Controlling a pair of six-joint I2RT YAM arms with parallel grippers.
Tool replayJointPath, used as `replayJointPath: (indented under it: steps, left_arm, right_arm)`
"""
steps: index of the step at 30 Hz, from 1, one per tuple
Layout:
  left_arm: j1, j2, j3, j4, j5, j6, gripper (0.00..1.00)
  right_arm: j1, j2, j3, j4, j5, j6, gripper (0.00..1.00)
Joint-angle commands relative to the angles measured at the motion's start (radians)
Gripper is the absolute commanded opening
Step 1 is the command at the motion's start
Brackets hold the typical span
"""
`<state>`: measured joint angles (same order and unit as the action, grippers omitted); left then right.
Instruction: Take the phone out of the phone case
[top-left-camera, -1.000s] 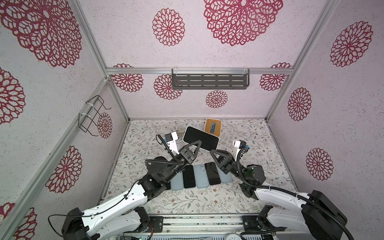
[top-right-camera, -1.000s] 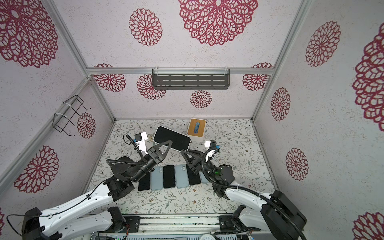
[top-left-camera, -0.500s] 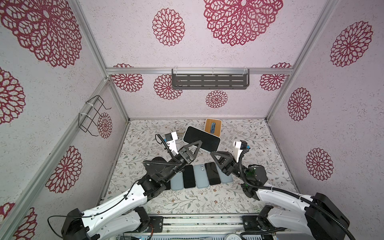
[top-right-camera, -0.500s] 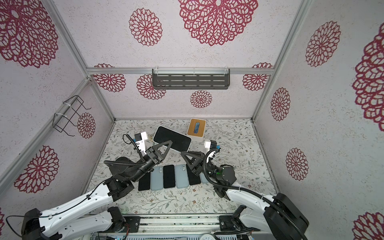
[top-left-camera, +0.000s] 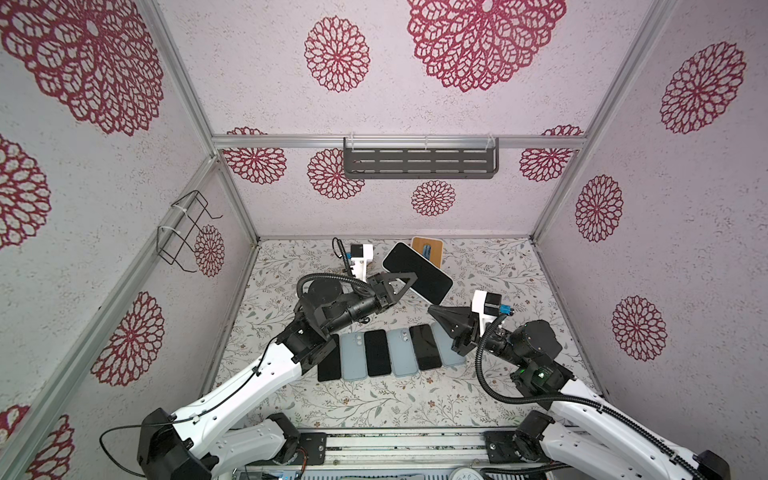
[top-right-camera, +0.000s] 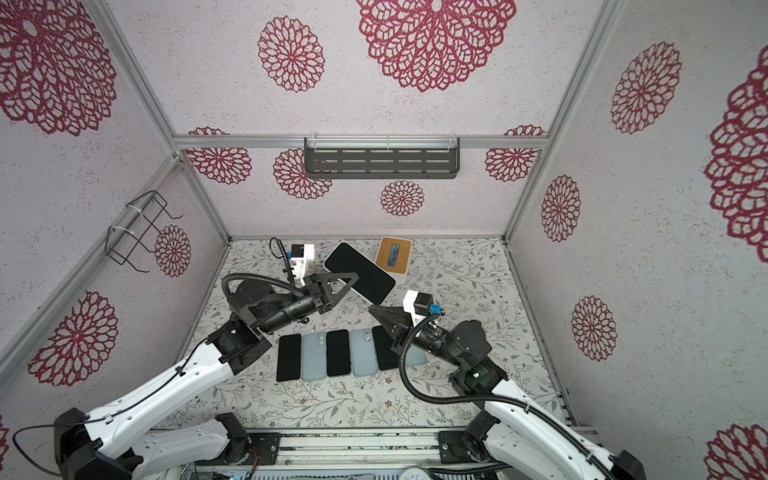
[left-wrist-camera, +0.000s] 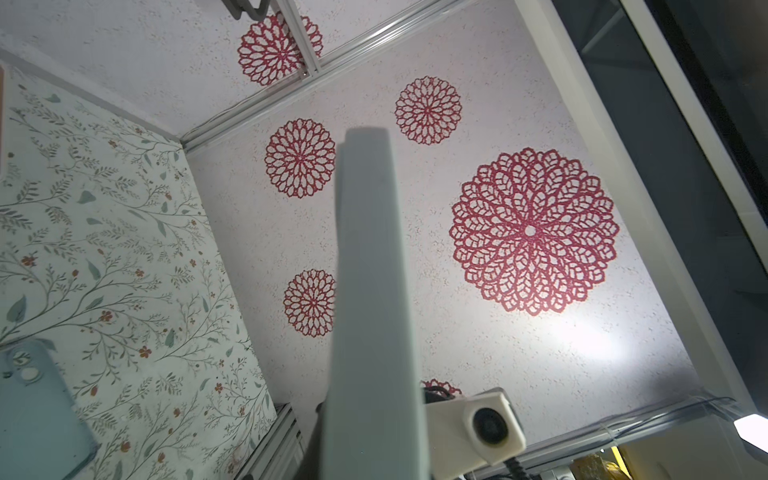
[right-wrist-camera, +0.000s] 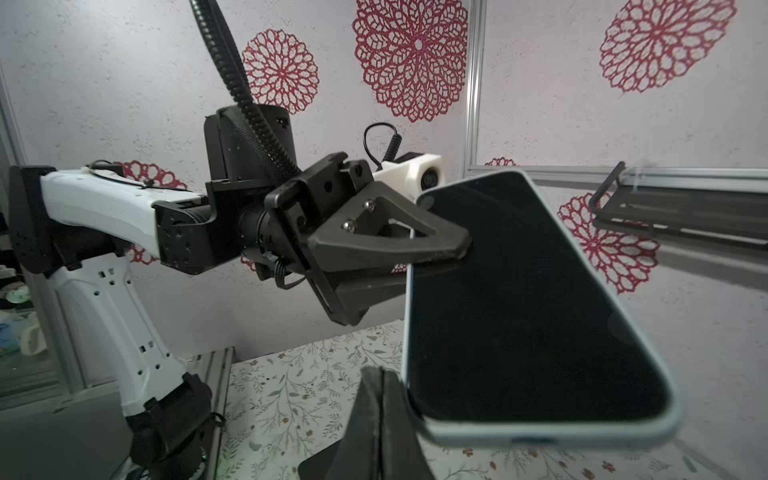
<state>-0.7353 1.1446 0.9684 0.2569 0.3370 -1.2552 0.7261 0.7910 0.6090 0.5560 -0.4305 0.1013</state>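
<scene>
A phone (top-left-camera: 417, 272) (top-right-camera: 359, 272) with a dark screen sits inside a pale blue phone case (right-wrist-camera: 540, 434) and is held tilted in the air above the back of the table. My left gripper (top-left-camera: 409, 280) (top-right-camera: 351, 280) (right-wrist-camera: 461, 245) is shut on its long edge, one finger across the screen. In the left wrist view the phone case (left-wrist-camera: 370, 291) fills the middle edge-on and hides the jaws. My right gripper (top-left-camera: 432, 309) (top-right-camera: 372, 309) (right-wrist-camera: 380, 374) is shut with nothing in it. Its tip lies right beside the case's lower corner; contact is unclear.
A row of dark phones and pale blue cases (top-left-camera: 390, 353) lies flat between the arms. A wooden stand (top-left-camera: 427, 249) sits at the back behind the held phone. A grey shelf (top-left-camera: 419, 160) hangs on the back wall and a wire rack (top-left-camera: 187, 228) on the left wall.
My right gripper's jaws have closed fully. The left gripper has carried the cased phone slightly to the right.
</scene>
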Motion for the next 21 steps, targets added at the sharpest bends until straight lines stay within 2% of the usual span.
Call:
replayJointPath:
  steps: [1,5,6,8,9,10,11,12,17,21]
  left_arm:
    - [0.006,-0.001,0.032,0.002,0.074,0.025,0.00]
    - [0.064,-0.036,0.012,0.000,0.097,0.029,0.00]
    - [0.072,-0.049,0.005,-0.001,0.094,0.031,0.00]
    - [0.079,-0.064,-0.004,0.008,0.095,0.037,0.00]
    - [0.079,-0.066,-0.007,0.020,0.096,0.038,0.00]
    - [0.078,-0.061,-0.009,0.043,0.103,0.035,0.00]
    - [0.077,-0.058,-0.014,0.068,0.111,0.030,0.00]
    - [0.078,-0.054,-0.018,0.096,0.115,0.022,0.00]
    - [0.074,-0.044,-0.047,0.159,0.104,0.003,0.00]
    - [0.068,-0.039,-0.070,0.197,0.093,-0.016,0.00]
  right_arm:
    - [-0.036,-0.008,0.041,-0.098,0.030,-0.124,0.00]
    - [-0.039,-0.092,-0.062,-0.078,0.008,-0.074,0.01]
    - [-0.039,-0.115,-0.089,-0.077,0.012,-0.052,0.07]
    - [-0.039,-0.149,-0.146,-0.051,0.013,0.028,0.22]
    - [-0.039,-0.152,-0.171,-0.019,0.002,0.067,0.34]
    - [-0.039,-0.147,-0.196,0.030,0.002,0.118,0.51]
    - [-0.039,-0.135,-0.218,0.089,0.018,0.189,0.62]
    - [-0.039,-0.120,-0.230,0.132,0.035,0.238,0.69]
    - [-0.039,0.029,-0.238,0.457,-0.003,0.513,0.79]
    - [-0.039,0.122,-0.206,0.598,-0.001,0.637,0.79]
